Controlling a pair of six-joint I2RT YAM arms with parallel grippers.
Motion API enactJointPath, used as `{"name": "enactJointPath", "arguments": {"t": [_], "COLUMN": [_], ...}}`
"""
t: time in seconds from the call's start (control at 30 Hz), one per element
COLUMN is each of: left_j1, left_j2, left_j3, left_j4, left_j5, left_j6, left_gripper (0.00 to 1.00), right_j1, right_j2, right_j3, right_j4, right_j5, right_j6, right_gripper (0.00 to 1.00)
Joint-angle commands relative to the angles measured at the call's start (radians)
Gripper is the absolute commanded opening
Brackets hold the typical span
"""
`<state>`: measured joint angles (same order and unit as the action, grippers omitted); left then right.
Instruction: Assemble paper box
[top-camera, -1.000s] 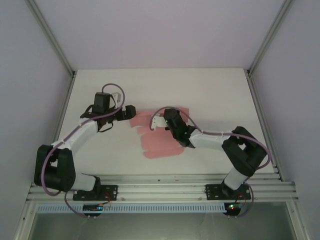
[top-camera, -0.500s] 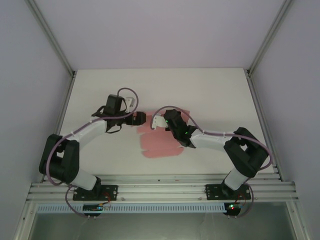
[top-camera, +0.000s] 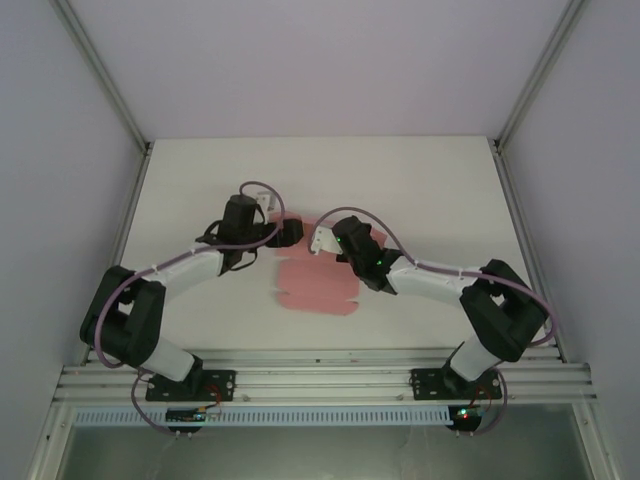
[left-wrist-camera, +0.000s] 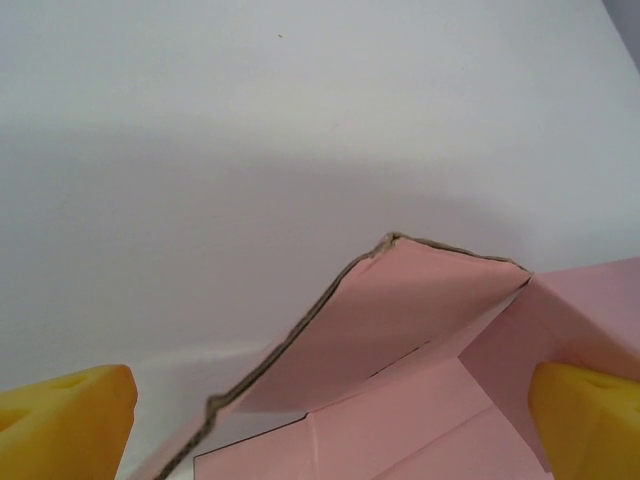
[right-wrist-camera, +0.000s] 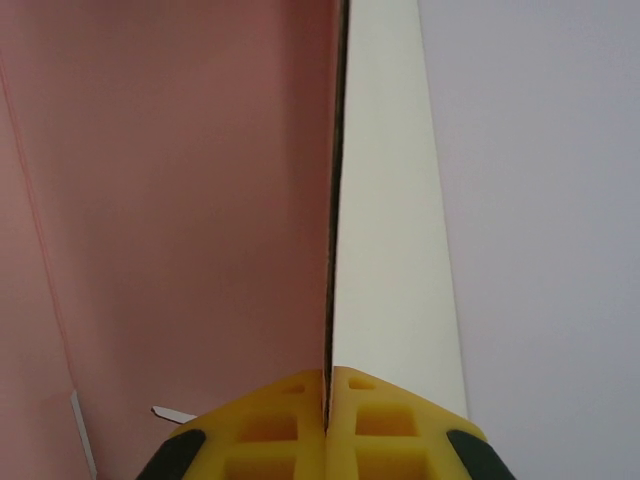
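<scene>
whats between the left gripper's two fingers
The paper box: its raised pink flap sits between the fingers of the open left gripper, in the left wrist view.

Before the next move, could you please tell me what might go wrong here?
The right gripper pinches one thin panel of the paper box by its edge; a pull might tear it or slip free. The open left gripper straddles a raised flap and could crush it on closing. Both grippers sit close in the top view and might collide.

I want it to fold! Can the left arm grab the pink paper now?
Probably yes: the left gripper is open, and a raised flap of the paper box sits between its fingers, nothing blocking.
</scene>
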<state>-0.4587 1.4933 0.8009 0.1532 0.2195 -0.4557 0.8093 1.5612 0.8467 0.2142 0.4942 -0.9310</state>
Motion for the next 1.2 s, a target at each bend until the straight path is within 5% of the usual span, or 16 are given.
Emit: {"name": "enactJointPath", "arguments": {"t": [0.0, 0.47, 0.67, 0.93, 1.17], "left_j1": [-0.004, 0.193, 0.267, 0.265, 0.236], "left_j2": [-0.034, -0.471, -0.384, -0.242, -0.220], "left_j3": [0.009, -0.244, -0.284, -0.366, -0.368], "left_j4": [0.021, -0.248, -0.190, 0.198, 0.267], "left_j5": [-0.042, -0.065, -0.041, 0.170, 0.239], "left_j6": [-0.019, -0.015, -0.080, -0.116, -0.068], "left_gripper": [1.00, 1.00, 1.00, 1.00, 1.00], "right_j1": [0.023, -0.034, -0.057, -0.086, -0.085], "right_j2": [-0.038, -0.112, -0.194, -0.265, -0.265], "right_j3": [0.018, -0.043, -0.092, -0.115, -0.118], "right_j4": [0.017, 0.045, 0.040, 0.014, 0.018], "right_j5": [-0.102, -0.091, -0.187, -0.249, -0.259], "right_j6": [0.031, 0.108, 0.145, 0.187, 0.201], "right_gripper": [0.00, 0.00, 0.00, 0.00, 0.00]}}
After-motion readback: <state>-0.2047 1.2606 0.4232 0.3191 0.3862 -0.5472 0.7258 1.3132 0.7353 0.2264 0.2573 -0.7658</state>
